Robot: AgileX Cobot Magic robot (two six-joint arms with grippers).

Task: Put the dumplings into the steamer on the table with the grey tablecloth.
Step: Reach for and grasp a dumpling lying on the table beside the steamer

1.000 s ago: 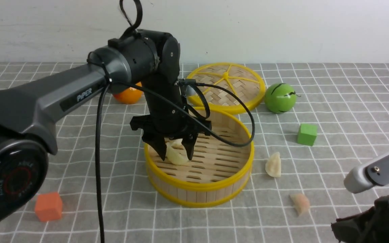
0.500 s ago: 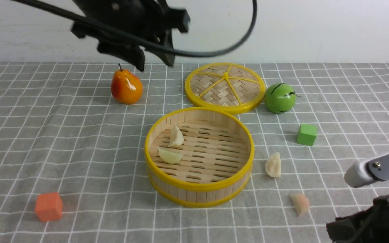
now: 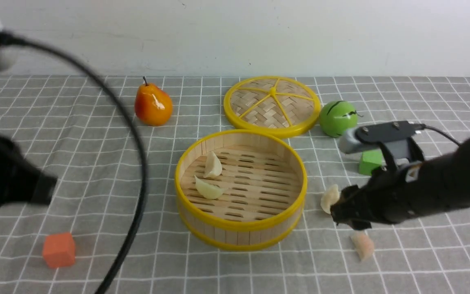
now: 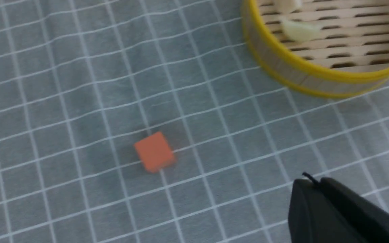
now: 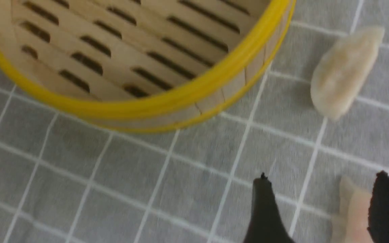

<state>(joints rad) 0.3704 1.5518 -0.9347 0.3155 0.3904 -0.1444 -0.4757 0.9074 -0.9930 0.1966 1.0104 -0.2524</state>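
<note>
Lining up on the cream dumpling point(image 3: 363, 246) looks like the current step. It's on the tabletop point(image 3: 259, 271), just beyond the right jaws, long axis mostly fore-aft, slightly slanted. Right arm is clearly nearer. Right jaws are apart, nothing between them; left jaws closed, empty. Piece is a small pale-cream crescent with a tapered end. Steamer point(image 3: 241, 236) sits to its left.

The front view looks forward and down from between the two arms, taking in the whole bamboo steamer point(image 3: 241, 224). Each wrist view looks down from closer in. The left shares the orange cube point(image 4: 155, 152) with it, the right the pinkish dumpling point(image 5: 358, 216); all three share part of the steamer.
</note>
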